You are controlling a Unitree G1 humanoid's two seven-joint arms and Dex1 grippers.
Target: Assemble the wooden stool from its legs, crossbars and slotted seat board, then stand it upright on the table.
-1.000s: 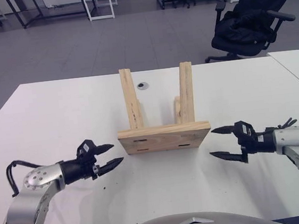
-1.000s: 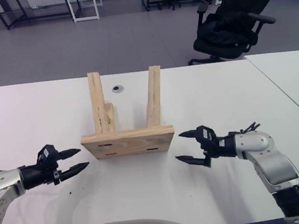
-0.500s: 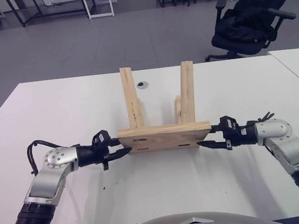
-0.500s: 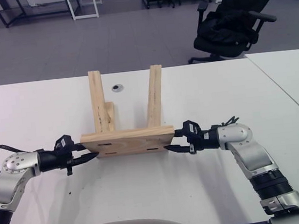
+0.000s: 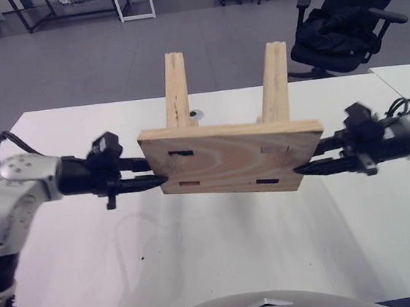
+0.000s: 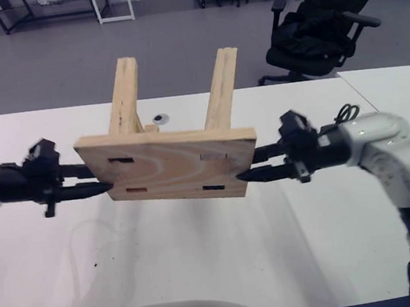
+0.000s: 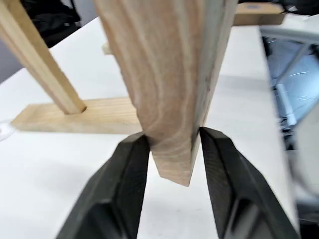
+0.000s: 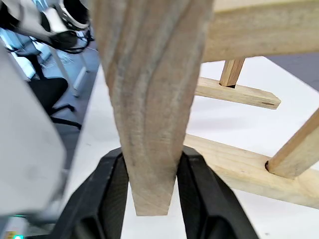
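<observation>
the wooden stool [image 5: 231, 158] is up in the air over the white table [image 5: 75, 240] – it does not touch the table top. it hangs between the two grippers, one on each side.

the flat seat board [image 6: 166, 165] faces the head camera and leans a bit, with its left side higher than its right side. four small dark slots [image 5: 181, 154] show in the board. two of the legs [image 5: 176, 90] stick out from the back of the board, pointing up and away from the robot.

the left gripper [image 5: 155, 171] is at the left edge of the seat board. in the left wrist view its two black fingers [image 7: 124, 174] are closed tight on the board's edge, one on each flat side, with the wood between them.

the right gripper [image 5: 310, 158] is at the right edge of the board. in the right wrist view its fingers [image 8: 112, 184] pinch the edge the same way, pressed on both sides of the wood.

a crossbar [image 8: 239, 169] joins the legs behind the board.

past the table, on the grey floor, stands a black chair [image 5: 345, 21] – well away from the stool.
</observation>
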